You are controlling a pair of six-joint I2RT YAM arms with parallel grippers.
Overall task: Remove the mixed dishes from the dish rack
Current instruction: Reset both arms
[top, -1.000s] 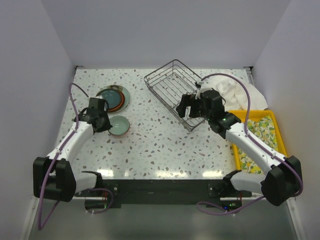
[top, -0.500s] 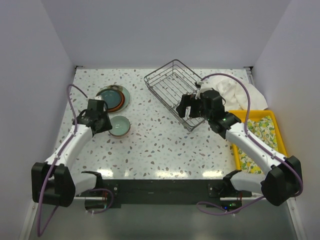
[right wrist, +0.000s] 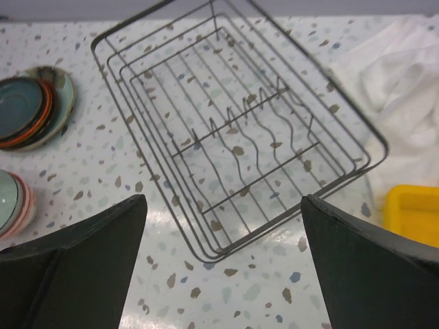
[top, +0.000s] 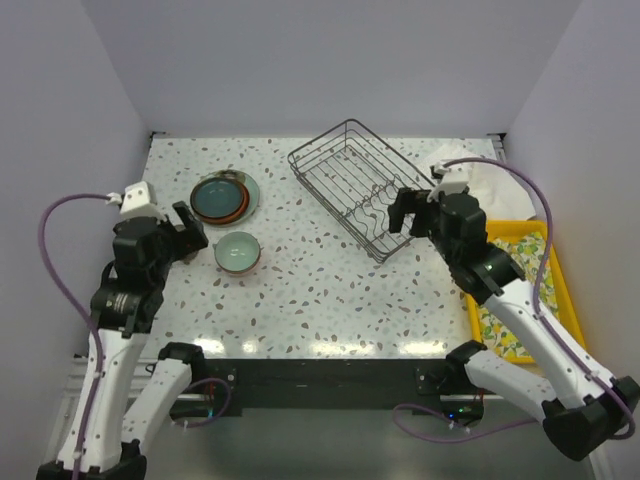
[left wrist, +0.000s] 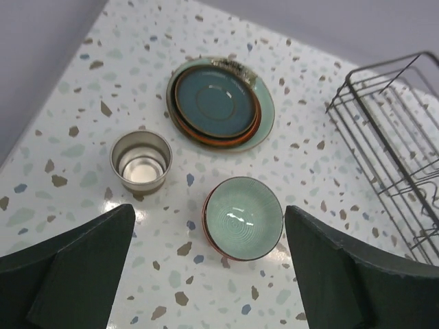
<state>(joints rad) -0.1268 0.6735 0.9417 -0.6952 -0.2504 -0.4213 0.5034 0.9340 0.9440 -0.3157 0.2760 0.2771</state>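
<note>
The dish rack [top: 352, 188] [right wrist: 233, 130], a dark wire basket, stands at the back middle with nothing in it. A stack of plates [top: 224, 198] [left wrist: 219, 103], teal one on top, lies on the left of the table. In front of it sit a pale green bowl [top: 238, 251] [left wrist: 243, 217] and a small silver cup [left wrist: 140, 162]. My left gripper [top: 186, 226] [left wrist: 209, 212] hangs open above the cup and bowl and holds nothing. My right gripper [top: 412, 208] [right wrist: 223, 200] is open and empty above the rack's near right corner.
A white cloth [top: 492, 185] [right wrist: 405, 82] lies crumpled at the back right beside the rack. A yellow tray [top: 548, 262] [right wrist: 415, 212] with a patterned cloth sits along the right edge. Walls close in the left, back and right sides.
My left gripper has opened and risen back from the spot left of the bowl. The right arm has moved up and to the right from over the rack's near corner.
</note>
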